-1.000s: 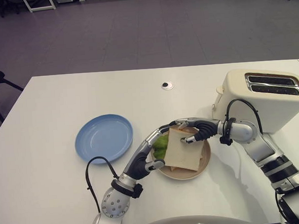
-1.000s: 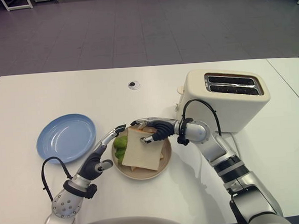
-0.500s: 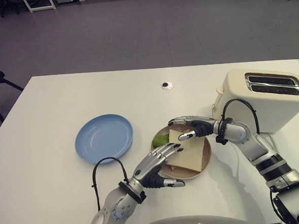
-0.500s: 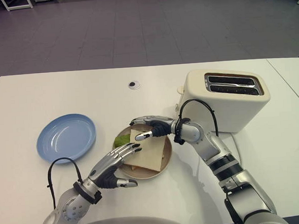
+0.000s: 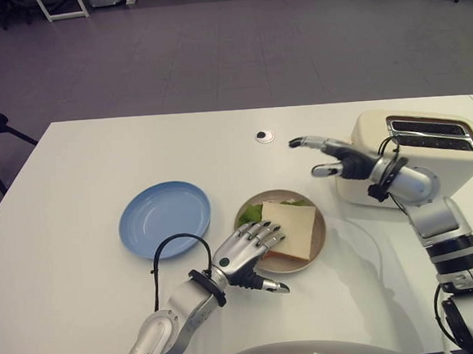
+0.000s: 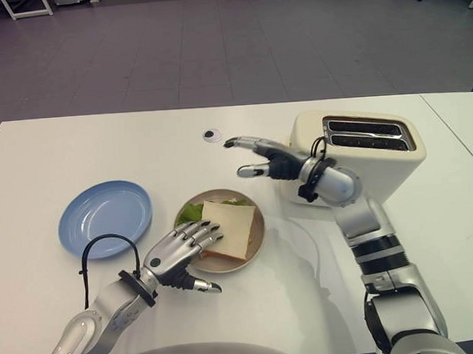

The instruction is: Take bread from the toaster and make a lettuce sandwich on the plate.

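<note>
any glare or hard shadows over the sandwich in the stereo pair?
Left eye view: even lighting, a soft shadow on the table right of the tan plate, none across the sandwich. Right eye view: the same shadow beside the plate; the left hand overlaps the sandwich's left edge; no glare on the toaster.

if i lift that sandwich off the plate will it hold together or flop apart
Probably floppy: the sandwich is soft bread slices just stacked. The lettuce pokes out on the left, so it may slip free. Likely light; a push might slide the top slice first.
</note>
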Controlling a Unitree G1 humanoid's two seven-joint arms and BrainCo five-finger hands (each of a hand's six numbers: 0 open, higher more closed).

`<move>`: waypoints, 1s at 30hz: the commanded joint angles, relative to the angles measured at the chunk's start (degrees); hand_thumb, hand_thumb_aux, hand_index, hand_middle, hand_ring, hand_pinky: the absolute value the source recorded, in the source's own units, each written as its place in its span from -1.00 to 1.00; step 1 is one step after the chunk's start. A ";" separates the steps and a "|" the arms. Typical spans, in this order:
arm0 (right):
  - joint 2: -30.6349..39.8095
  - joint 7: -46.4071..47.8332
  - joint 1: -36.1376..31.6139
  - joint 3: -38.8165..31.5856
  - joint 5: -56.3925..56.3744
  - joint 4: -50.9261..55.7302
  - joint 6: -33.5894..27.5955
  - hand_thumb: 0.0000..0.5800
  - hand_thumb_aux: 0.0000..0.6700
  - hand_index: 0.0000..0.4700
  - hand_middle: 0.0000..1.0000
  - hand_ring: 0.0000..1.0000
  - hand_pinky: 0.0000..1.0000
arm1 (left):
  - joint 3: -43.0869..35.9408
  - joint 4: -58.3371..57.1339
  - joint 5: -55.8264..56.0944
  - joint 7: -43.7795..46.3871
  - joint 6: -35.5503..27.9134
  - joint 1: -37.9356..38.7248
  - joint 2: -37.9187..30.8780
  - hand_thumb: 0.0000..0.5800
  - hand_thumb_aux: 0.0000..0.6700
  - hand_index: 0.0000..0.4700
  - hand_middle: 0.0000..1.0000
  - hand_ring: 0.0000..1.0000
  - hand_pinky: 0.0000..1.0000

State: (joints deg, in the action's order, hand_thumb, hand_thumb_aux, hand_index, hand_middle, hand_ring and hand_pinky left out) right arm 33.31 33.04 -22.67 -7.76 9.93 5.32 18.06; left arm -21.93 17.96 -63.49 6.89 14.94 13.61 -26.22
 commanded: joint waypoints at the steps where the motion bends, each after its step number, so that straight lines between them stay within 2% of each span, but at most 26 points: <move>1: 2.24 1.38 4.30 2.68 -3.20 -1.05 2.24 -1.00 -1.00 -1.00 -1.00 -1.00 -1.00 | 0.43 -3.38 0.27 0.81 -1.61 1.76 -2.10 -1.00 -1.00 -1.00 -1.00 -1.00 -1.00; 7: 4.81 3.80 10.19 5.01 -7.40 -2.18 8.00 -1.00 -1.00 -1.00 -1.00 -1.00 -1.00 | 2.82 3.97 21.23 -5.50 7.25 0.29 2.30 -1.00 -1.00 -1.00 -1.00 -1.00 -1.00; 10: 6.43 8.24 14.11 4.96 -12.98 -5.70 11.63 -1.00 -1.00 -1.00 -1.00 -1.00 -1.00 | 5.76 8.10 31.67 -5.49 11.24 0.97 2.19 -1.00 -1.00 -1.00 -1.00 -1.00 -1.00; 13: 9.98 12.14 18.90 6.60 -16.61 -8.52 15.01 -1.00 -1.00 -1.00 -1.00 -1.00 -1.00 | 9.88 12.58 38.35 -3.02 11.87 3.09 0.31 -1.00 -1.00 -1.00 -1.00 -1.00 -1.00; 14: 11.84 13.71 20.57 6.90 -16.49 -9.11 16.19 -0.85 -0.92 -0.92 -0.82 -0.82 -0.82 | 11.46 13.95 38.17 -1.27 11.73 5.26 -1.64 -1.00 -1.00 -1.00 -1.00 -1.00 -1.00; 15: 13.40 14.98 22.21 6.92 -15.90 -9.72 17.34 0.59 0.09 0.09 0.03 0.03 0.03 | 12.84 14.89 37.15 0.88 11.51 7.96 -3.96 -0.37 -0.65 -0.65 -0.86 -0.86 -0.86; 16: 14.49 15.77 23.73 6.81 -14.95 -10.39 18.55 0.95 0.69 0.69 0.56 0.56 0.56 | 13.81 15.28 36.18 3.15 11.36 10.60 -6.31 0.51 0.01 0.01 0.11 0.11 0.11; 17: 15.16 16.16 25.04 6.65 -14.07 -11.05 19.68 1.00 1.00 1.00 0.88 0.88 0.88 | 14.44 15.36 35.20 5.10 11.26 12.75 -8.20 0.64 0.15 0.15 0.70 0.70 0.70; 18: 15.15 15.75 26.88 6.20 -12.38 -12.51 20.75 1.00 1.00 1.00 1.00 1.00 1.00 | 15.50 14.64 31.89 6.97 11.23 15.36 -10.71 1.00 0.91 0.91 1.00 1.00 1.00; 19: 14.74 14.95 28.41 5.73 -9.94 -13.72 22.01 1.00 1.00 1.00 1.00 1.00 1.00 | 16.27 13.72 29.13 8.45 11.16 17.42 -12.75 1.00 1.00 1.00 1.00 1.00 1.00; 22: 12.34 12.66 34.61 2.55 -3.35 -16.71 24.61 1.00 1.00 1.00 1.00 1.00 1.00 | 16.39 11.73 25.48 11.84 10.64 22.47 -15.75 1.00 1.00 1.00 1.00 1.00 1.00; 24: 12.09 12.08 36.56 -0.56 1.74 -13.48 26.33 1.00 1.00 1.00 1.00 1.00 1.00 | 14.00 11.54 22.70 13.51 9.00 24.27 -14.72 1.00 1.00 1.00 1.00 1.00 1.00; 27: 11.63 9.73 37.51 -2.76 8.92 -8.73 25.82 1.00 1.00 1.00 1.00 1.00 1.00 | 8.72 9.68 19.39 14.99 7.65 21.12 -11.42 1.00 1.00 1.00 1.00 1.00 1.00; 30: 9.98 7.45 34.52 -5.63 15.32 -4.90 23.55 1.00 1.00 1.00 1.00 1.00 1.00 | 4.65 1.95 14.36 11.05 7.22 14.47 -7.39 1.00 1.00 1.00 1.00 1.00 1.00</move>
State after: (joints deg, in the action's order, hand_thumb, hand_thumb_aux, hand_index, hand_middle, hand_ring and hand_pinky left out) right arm 44.37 40.39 12.90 -11.12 20.41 -2.80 44.18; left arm -15.54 25.50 -44.45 18.95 23.77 30.27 -34.46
